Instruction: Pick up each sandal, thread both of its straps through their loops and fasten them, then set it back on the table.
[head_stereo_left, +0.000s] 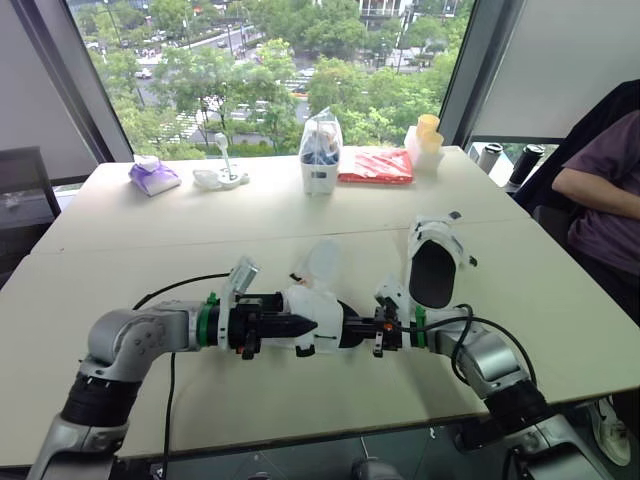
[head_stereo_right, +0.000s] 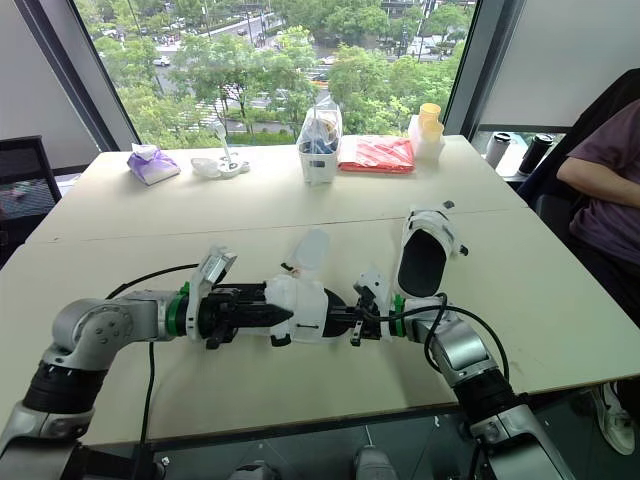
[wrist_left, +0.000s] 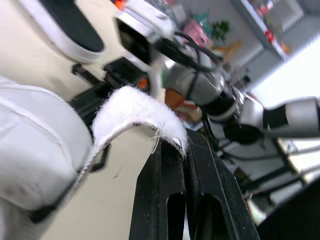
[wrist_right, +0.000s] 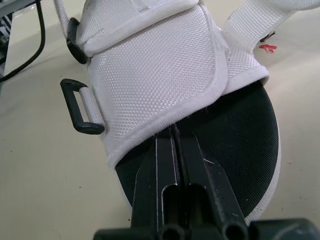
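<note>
The white sandal (head_stereo_left: 318, 312) sits at the worktop's (head_stereo_left: 150, 230) 6 o'clock side, long axis 9-to-3, black-insole end toward 3. The left gripper's (wrist_left: 182, 140) jaws pinch its fuzzy strap (wrist_left: 135, 107). The right gripper's (wrist_right: 173, 131) jaws, pressed together, nip its upper's hem.

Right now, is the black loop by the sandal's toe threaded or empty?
Empty. Bare table shows through the black loop on the sandal, and the left gripper pinches a loose strap end.

near sandal (head_stereo_left: 312, 318): white, strap (wrist_left: 135, 107) unfastened | far sandal (head_stereo_left: 433, 262): white, flat, well apart
</note>
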